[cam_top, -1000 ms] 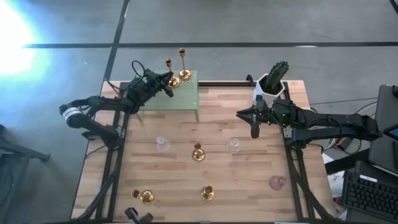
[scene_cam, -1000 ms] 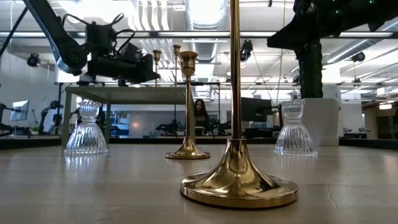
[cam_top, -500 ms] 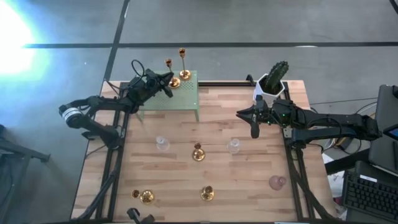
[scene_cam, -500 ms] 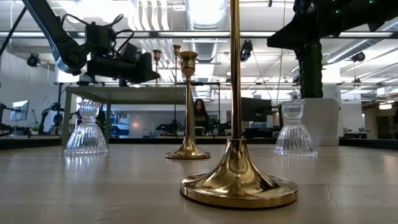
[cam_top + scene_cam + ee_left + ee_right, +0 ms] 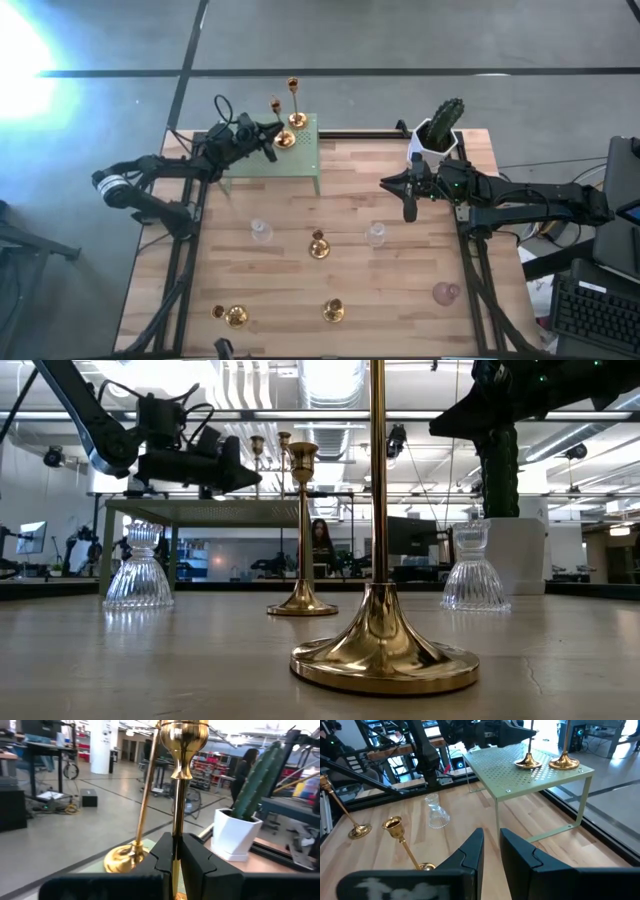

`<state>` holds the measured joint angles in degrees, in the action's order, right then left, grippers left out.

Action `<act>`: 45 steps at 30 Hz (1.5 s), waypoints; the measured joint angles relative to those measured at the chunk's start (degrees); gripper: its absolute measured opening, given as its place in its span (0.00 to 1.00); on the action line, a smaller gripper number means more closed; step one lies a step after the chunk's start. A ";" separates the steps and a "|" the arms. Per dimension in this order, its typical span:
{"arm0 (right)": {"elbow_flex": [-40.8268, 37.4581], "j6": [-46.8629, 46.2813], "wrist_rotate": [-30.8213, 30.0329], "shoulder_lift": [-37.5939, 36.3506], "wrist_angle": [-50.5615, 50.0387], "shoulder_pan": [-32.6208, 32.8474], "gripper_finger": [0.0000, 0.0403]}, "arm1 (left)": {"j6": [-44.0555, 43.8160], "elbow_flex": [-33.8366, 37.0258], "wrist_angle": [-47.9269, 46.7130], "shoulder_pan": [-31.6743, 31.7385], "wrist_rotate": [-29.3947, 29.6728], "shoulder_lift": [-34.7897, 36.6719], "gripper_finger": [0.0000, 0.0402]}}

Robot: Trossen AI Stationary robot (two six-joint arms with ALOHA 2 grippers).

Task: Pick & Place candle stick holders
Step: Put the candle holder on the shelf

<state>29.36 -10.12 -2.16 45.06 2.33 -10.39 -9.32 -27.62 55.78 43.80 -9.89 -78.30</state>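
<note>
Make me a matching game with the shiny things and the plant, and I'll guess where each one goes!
Things:
1. cactus pot
2. pinkish glass holder
3. gold candlestick held by the left gripper
4. clear glass holder

Places:
A. over the green shelf
B. far right corner of the table
C. near right side of the table
D. left of the table's middle

Pairs: 1-B, 2-C, 3-A, 4-D

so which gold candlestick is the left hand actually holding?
The shorter one on the green shelf; left hand clamps its stem. The taller one beside it stands free.
</note>
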 joint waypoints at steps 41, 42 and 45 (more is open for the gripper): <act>-0.02 0.21 -0.80 0.00 0.22 0.00 0.14 | 8.66 -4.80 -12.64 -1.36 -7.35 -0.52 0.15; -0.02 0.17 -0.82 0.00 0.20 0.00 0.14 | 8.63 -4.79 -12.59 -1.36 -6.93 -0.48 0.17; -0.02 0.03 -0.80 0.02 0.19 0.00 0.14 | 8.55 -4.92 -12.36 -1.14 -5.73 -0.17 0.23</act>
<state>29.34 -10.09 -2.96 45.08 2.52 -10.39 -0.78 -32.53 43.42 42.65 -15.61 -78.48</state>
